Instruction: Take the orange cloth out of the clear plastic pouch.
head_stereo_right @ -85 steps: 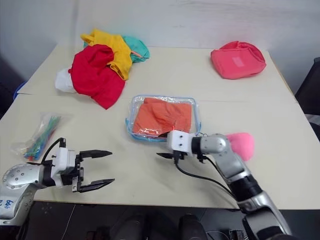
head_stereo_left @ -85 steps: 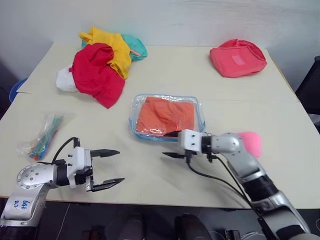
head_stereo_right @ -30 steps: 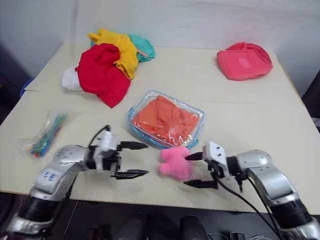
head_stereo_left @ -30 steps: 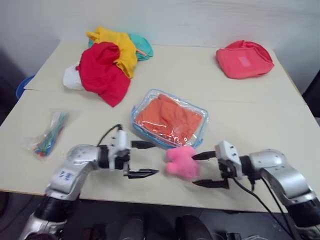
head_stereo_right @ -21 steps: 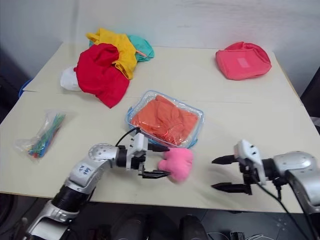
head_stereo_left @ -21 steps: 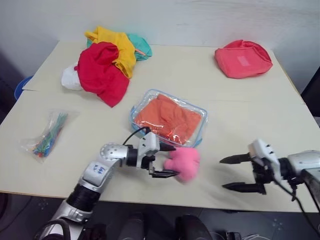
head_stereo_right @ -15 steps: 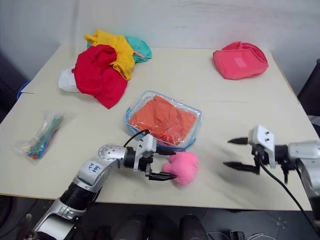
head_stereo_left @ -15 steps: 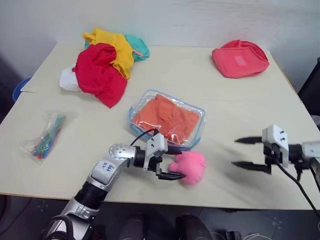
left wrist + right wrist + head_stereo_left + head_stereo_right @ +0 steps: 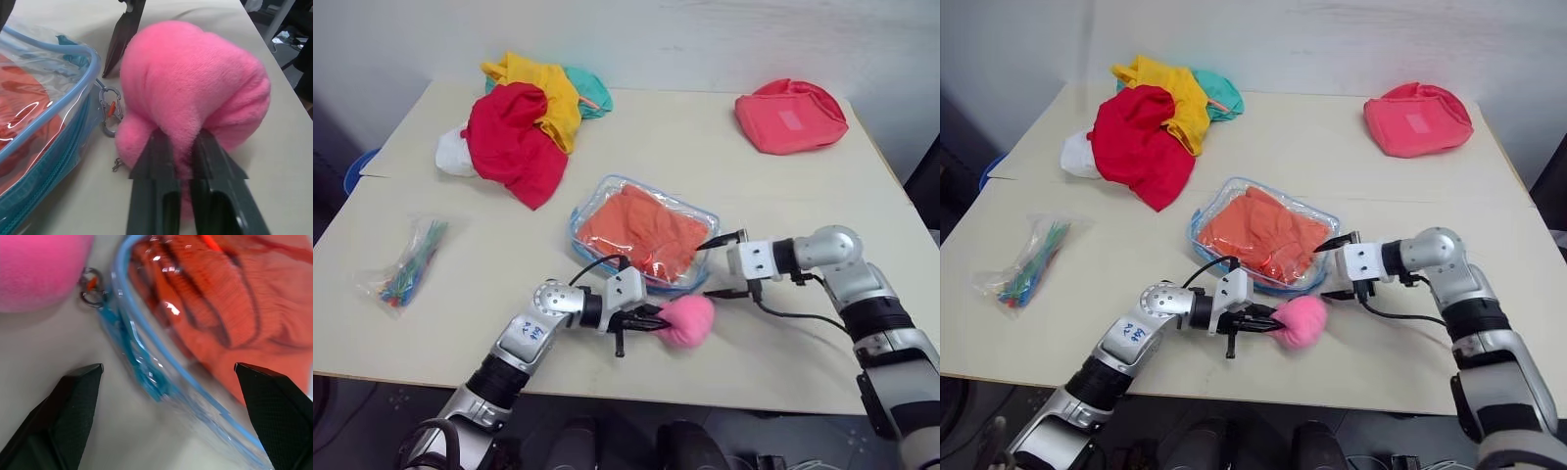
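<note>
The clear plastic pouch [image 9: 592, 199] with light-blue edging lies flat at mid-table, and the orange cloth [image 9: 641, 230] is folded inside it. A pink plush ball [image 9: 687, 320] with a small clip is at the pouch's near corner. My left gripper [image 9: 651, 319] is shut on that ball, its fingers [image 9: 156, 147] pinching the fur. My right gripper [image 9: 705, 269] is open at the pouch's near right corner. One finger stands on each side of the blue zip edge [image 9: 146, 367], and neither finger presses on it.
A heap of red, yellow and teal clothes [image 9: 514, 137] lies at the back left, and a pink-red fabric pouch [image 9: 790, 116] at the back right. A small bag of coloured sticks [image 9: 406, 266] sits near the left edge. The table's front edge is nearer to me than both wrists.
My left gripper has shut on the pink plush ball. My right gripper has swung in from the right side of the table to the pouch's near corner, with its fingers still apart.
</note>
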Controlling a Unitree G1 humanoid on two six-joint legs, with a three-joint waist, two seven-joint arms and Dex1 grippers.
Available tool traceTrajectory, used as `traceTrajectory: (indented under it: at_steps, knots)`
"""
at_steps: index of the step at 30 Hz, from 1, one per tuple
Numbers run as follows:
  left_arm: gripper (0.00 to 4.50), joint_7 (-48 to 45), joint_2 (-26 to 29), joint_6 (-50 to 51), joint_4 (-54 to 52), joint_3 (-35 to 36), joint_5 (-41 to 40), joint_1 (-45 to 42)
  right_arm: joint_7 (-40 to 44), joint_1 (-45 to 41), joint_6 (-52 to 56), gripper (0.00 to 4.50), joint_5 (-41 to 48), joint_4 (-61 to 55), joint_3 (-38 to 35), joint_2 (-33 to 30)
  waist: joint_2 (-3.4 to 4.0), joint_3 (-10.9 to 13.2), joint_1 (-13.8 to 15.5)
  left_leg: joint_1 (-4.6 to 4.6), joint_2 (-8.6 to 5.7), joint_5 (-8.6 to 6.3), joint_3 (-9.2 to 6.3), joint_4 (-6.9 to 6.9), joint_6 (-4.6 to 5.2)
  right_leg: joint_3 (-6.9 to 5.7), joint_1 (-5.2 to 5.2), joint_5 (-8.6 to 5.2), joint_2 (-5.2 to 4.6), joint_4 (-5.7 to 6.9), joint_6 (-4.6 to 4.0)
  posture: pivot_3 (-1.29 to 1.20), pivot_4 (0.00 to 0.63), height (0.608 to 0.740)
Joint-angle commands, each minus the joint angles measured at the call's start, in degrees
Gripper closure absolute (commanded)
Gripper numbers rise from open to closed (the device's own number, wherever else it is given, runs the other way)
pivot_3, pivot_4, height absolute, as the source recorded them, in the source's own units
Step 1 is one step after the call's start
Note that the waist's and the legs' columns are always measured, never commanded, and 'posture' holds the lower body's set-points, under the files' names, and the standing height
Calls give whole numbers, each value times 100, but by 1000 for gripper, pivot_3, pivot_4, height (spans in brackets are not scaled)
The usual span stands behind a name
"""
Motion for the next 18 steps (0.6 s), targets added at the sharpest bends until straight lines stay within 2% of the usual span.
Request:
traceTrajectory:
  at_steps: [1, 6, 11, 15, 18]
  knots:
    - [4500, 44, 78, 5, -57, 17, 126, 98, 213, -163, -218, 1204, -30, 378, 91, 74, 0, 0, -3, 0, 0, 0, 0, 2, 0, -1, 0, 0, 0, 1, 0, 0, 150, 740]
    - [4500, -157, 416, 196, -354, 294, -121, 282, 412, -286, -367, 2820, 23, 615, 107, 130, 1, 0, -41, 1, 4, 0, 0, 10, 0, 2, -1, 0, 2, 16, 0, 0, 150, 740]
    - [4500, -198, 838, 156, -479, 654, -230, 583, 188, -404, -749, 4404, -114, 915, 64, 103, 1, 0, -95, 1, 5, 0, -1, 7, -1, 1, -2, 0, 1, 18, 0, 0, 150, 740]
    - [4500, -103, 964, 157, -468, 975, -362, 696, 123, -402, -857, 4463, -110, 943, 43, 85, 1, 0, -130, 2, 5, 0, -3, 9, -1, 1, -2, 0, 0, 21, 0, 0, 150, 740]
    - [4500, 171, 971, 347, -398, 1520, -632, 730, 320, -257, -953, 4463, 96, 776, -11, -40, 1, 0, -133, 2, 6, 0, -3, 8, -1, 0, -4, 0, 0, 25, 0, 0, 150, 740]
